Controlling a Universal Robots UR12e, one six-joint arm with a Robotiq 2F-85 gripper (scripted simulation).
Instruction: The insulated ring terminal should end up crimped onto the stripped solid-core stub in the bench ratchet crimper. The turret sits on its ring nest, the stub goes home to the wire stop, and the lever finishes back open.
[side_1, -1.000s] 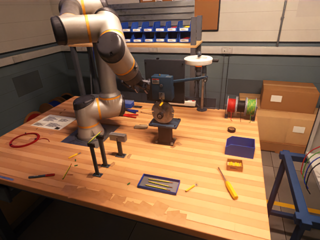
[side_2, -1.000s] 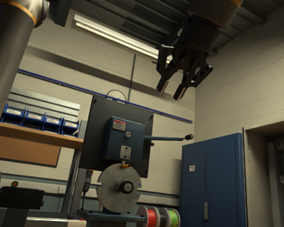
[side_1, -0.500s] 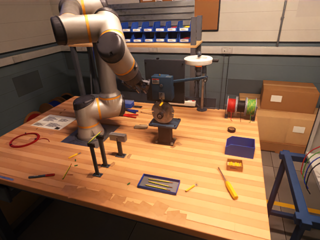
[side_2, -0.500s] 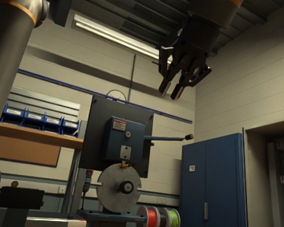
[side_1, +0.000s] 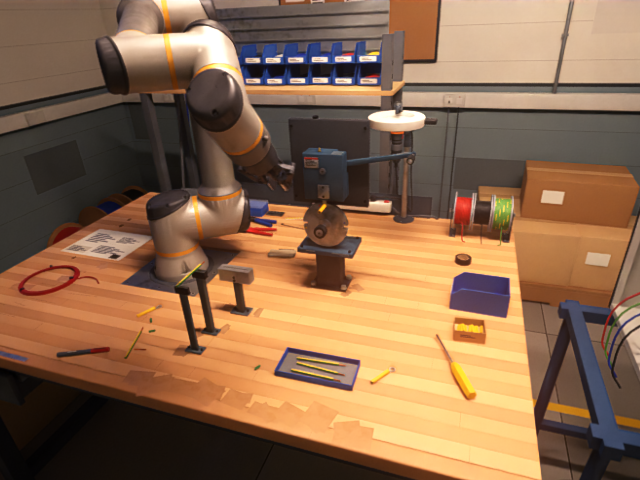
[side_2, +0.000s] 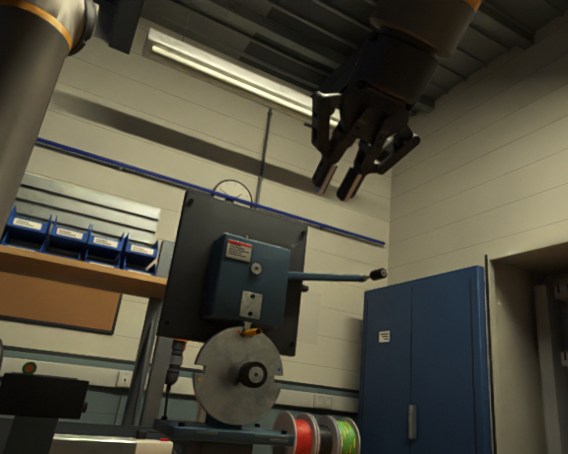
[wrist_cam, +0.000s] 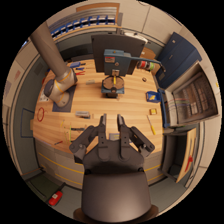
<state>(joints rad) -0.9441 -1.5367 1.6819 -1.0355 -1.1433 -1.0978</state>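
My gripper (side_2: 336, 187) hangs high above the bench, in front of the crimper, partly closed and empty. The blue bench crimper (side_1: 324, 174) stands at the middle rear of the bench. Its lever (side_2: 334, 276) sticks out level to the right. Below its head sits the round grey turret (side_1: 325, 225). A yellow ring terminal (side_2: 248, 331) sits in the nest at the turret's top, under the die. A blue tray (side_1: 317, 367) near the front edge holds three yellow-green wire stubs. Another stub (side_1: 188, 274) rests on the black posts at the left.
The two black posts (side_1: 196, 310) and a grey block on a stand (side_1: 236, 274) rise front-left of the crimper. A blue bin (side_1: 480, 294), a small box of yellow terminals (side_1: 469, 329) and a yellow screwdriver (side_1: 456, 374) lie on the right. Wire spools (side_1: 482, 212) stand rear right.
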